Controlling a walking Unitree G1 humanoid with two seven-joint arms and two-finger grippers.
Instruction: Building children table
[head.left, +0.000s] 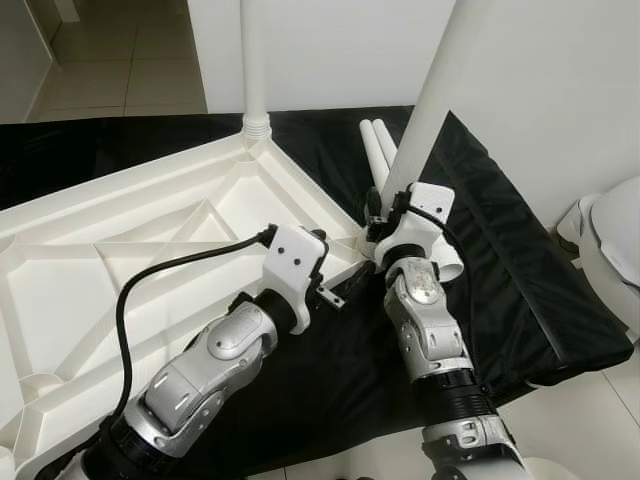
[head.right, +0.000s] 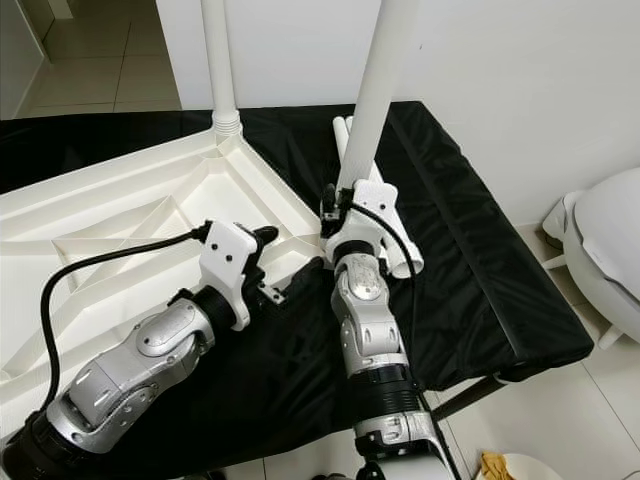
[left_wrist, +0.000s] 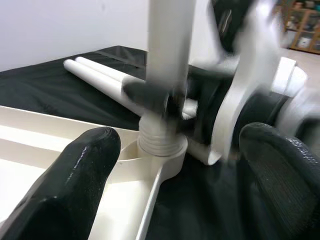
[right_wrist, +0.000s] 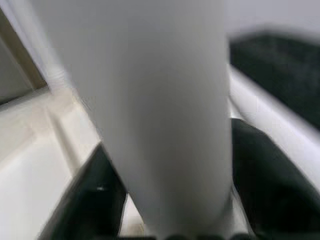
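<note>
While leg (head.left: 430, 90) is gripped upright by R pincer (head.left: 385, 215) over tabletop (head.left: 120, 250) corner socket (left_wrist: 159, 150), L pincer (head.left: 335, 290) is held released just left.

Both head eyes look down on the tabletop (head.left: 150, 230) — wrist cameras crowd one white leg (left_wrist: 167, 65)

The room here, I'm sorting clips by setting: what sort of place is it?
Probably a room in a home, used for assembly: tiled floor, plain white wall, and a black-covered platform holding an upturned white plastic tabletop and spare legs. Which room is unclear.
</note>
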